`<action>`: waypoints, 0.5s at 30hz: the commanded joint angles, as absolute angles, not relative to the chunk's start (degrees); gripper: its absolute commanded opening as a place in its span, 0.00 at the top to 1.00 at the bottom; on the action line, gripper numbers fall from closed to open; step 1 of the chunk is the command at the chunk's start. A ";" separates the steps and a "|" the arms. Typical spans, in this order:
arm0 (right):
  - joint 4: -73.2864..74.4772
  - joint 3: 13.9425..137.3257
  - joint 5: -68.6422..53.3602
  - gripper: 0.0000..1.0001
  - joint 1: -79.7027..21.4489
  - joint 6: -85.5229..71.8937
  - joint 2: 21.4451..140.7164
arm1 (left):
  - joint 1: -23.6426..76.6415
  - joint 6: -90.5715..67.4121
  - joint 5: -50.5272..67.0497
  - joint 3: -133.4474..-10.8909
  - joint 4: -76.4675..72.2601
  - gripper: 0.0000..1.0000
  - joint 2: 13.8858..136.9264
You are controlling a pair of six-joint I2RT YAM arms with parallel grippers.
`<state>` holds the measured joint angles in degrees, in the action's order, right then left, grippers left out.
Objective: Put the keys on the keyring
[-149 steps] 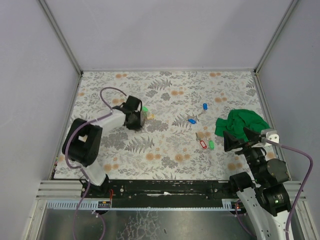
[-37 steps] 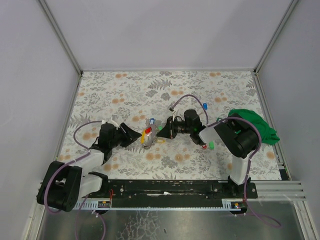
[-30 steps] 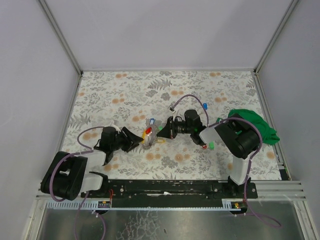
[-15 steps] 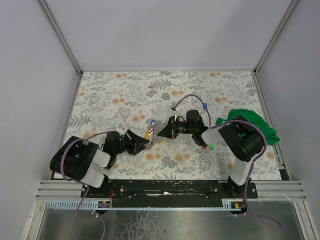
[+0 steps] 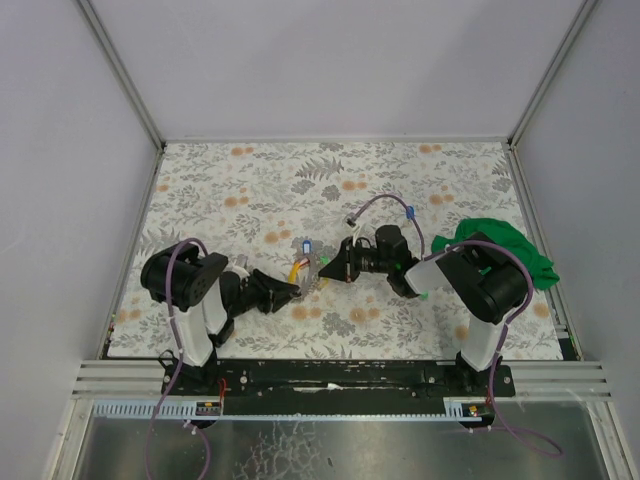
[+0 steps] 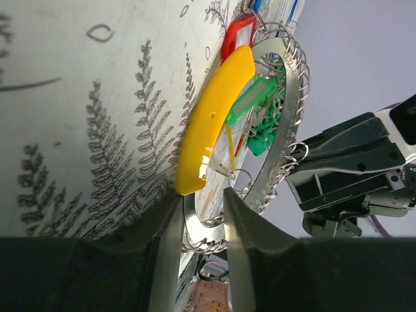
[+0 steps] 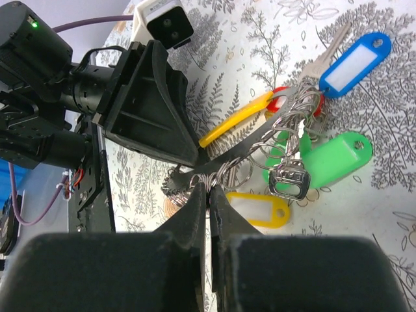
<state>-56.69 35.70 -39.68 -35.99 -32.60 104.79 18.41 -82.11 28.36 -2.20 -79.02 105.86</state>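
The keyring (image 5: 312, 268) is a flat silvery band (image 6: 289, 130) carrying wire loops and yellow (image 6: 214, 123), red, green and blue tags. It stands tilted just off the floral mat between both grippers. My right gripper (image 7: 209, 188) is shut on the loops at the keyring's (image 7: 250, 144) near edge. From the opposite side, my left gripper (image 6: 200, 201) is closing its jaws round the band's lower edge, below the yellow tag. A blue-tagged key (image 7: 357, 62) and a green tag (image 7: 331, 159) hang on the ring. A loose blue key (image 5: 410, 213) lies on the mat behind the right arm.
A green cloth (image 5: 500, 250) is bunched at the mat's right edge. A green tag (image 5: 421, 293) shows beside the right arm's forearm. The two grippers (image 5: 290, 292) (image 5: 333, 270) face each other closely at mid-table. White walls enclose the mat.
My left gripper shifted a little at the keyring and its jaws widened slightly round the band. The right gripper moved far left and down to the keyring and shut on it.
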 commanded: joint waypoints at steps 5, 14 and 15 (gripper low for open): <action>-57.61 33.45 -38.88 1.00 -36.57 -30.44 102.83 | 18.87 -84.46 27.11 -0.73 -91.05 0.81 103.76; -57.46 32.94 -38.31 0.96 -36.60 -29.77 101.59 | 18.90 -79.83 28.11 -2.87 -82.66 0.98 91.78; -57.14 32.88 -38.14 0.94 -36.59 -29.54 100.74 | 18.90 -78.74 28.50 -3.38 -80.45 1.00 90.30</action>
<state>-55.59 32.80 -38.24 -36.07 -31.42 104.51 18.68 -82.65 27.14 -1.69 -82.39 94.72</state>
